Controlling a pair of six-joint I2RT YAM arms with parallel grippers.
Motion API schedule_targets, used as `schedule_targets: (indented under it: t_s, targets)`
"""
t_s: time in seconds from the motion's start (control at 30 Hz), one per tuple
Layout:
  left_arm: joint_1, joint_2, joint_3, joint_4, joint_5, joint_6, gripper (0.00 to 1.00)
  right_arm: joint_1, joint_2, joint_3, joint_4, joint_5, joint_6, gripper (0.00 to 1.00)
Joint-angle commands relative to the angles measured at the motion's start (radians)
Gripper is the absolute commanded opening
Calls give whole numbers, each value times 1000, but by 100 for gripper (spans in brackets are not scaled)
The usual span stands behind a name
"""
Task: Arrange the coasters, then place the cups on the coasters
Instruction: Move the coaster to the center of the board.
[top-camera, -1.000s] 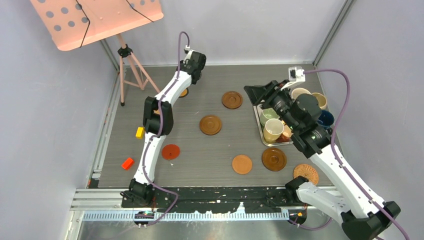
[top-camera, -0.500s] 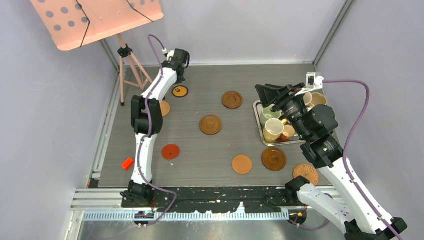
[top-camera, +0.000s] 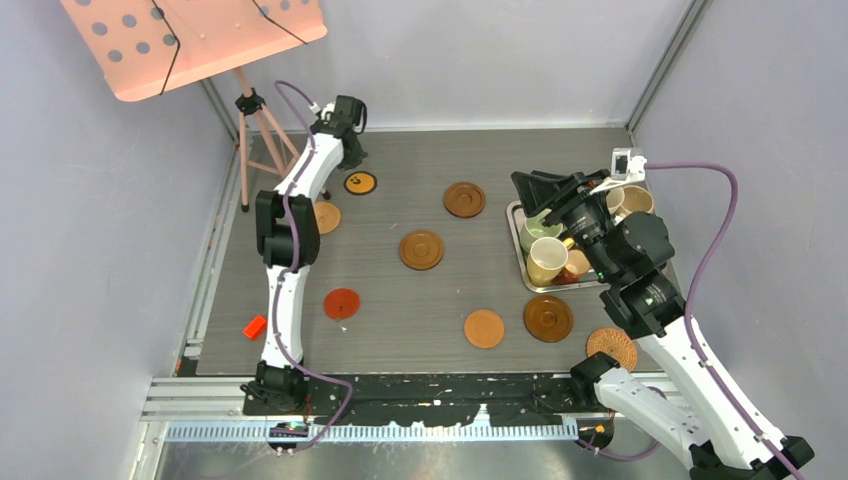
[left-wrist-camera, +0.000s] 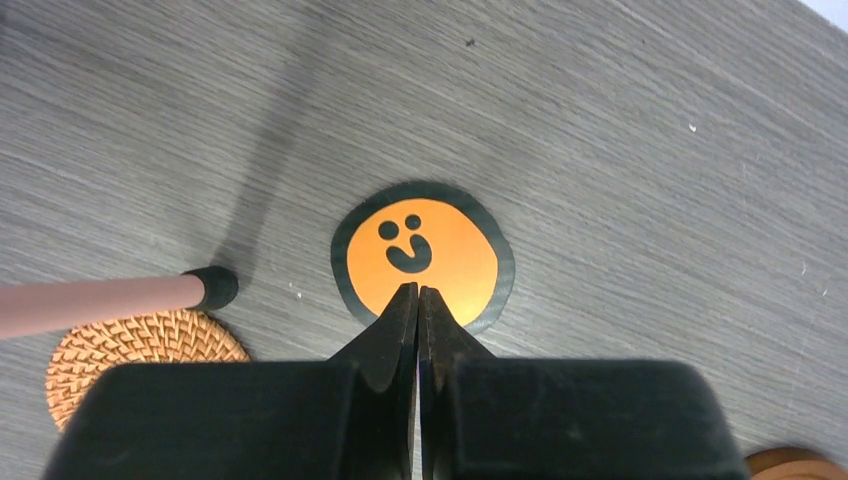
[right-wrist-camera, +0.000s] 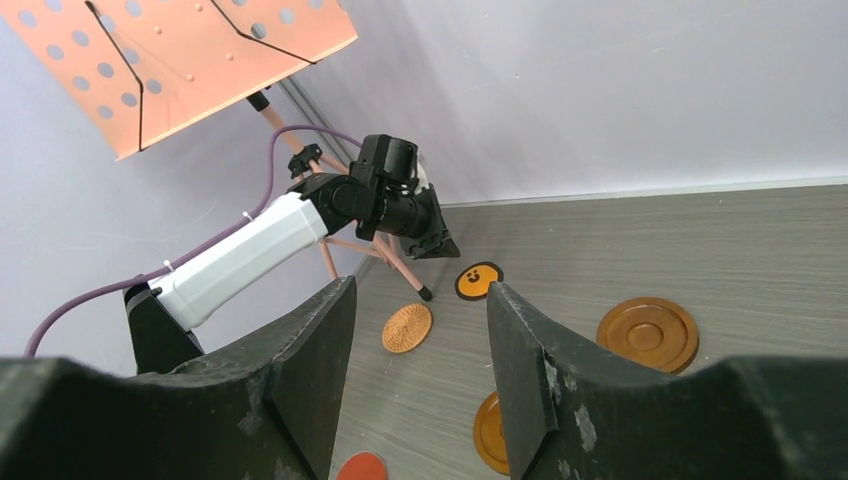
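Black-rimmed and orange, with a small smiling face, the smiley coaster (left-wrist-camera: 422, 262) lies flat near the far left corner of the table (top-camera: 420, 295). The left gripper (left-wrist-camera: 418, 292) hangs right over its near edge with its two fingers pressed tight together and nothing between them. The tips are still clear of the disc. A disc this thin gives little to pinch, but the clenched fingers are probably about to open and then close to grip it.

Just to the left sit a wicker coaster (left-wrist-camera: 140, 350) and the rubber foot of a pink stand (left-wrist-camera: 205, 288). The crowding there is a likely reason to shift the smiley coaster toward open ground.

The other coasters are spread apart across the table. Three brown wooden coasters lie at the far middle (top-camera: 464, 198), the centre (top-camera: 421, 249) and the near right (top-camera: 548, 317). A tan coaster (top-camera: 484, 328), a red coaster (top-camera: 341, 303) and a second wicker coaster (top-camera: 611, 347) lie along the near side.

No cup stands on a coaster yet. The cups are packed together on the metal tray (top-camera: 512, 232) at the right, among them a cream cup (top-camera: 547, 258). The right gripper (right-wrist-camera: 418, 300) is raised above that tray, fingers spread and empty, apparently waiting until the coasters are set.
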Motion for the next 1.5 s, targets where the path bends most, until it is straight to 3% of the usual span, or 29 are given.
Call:
schedule_targets:
  t_s: [0.0,0.3,0.73,1.27,1.47]
  targets:
    - [21,33,65,-22,62,-47,0,1,17,-4,42,19,-5,58]
    - [40,45,27,28,133,-147,0,1,42,-23,37,-25,38,58]
    - [38,42,-61,67,231,-341,8,1,-6,-9,15,-5,20,58]
    - [-39,-30,-172,-7,223,-425,2,1,-99,-31,-4,28,13,58]
    - [-124,-141,-351,75,187,-402,1,1,-133,-43,-42,32,17,58]
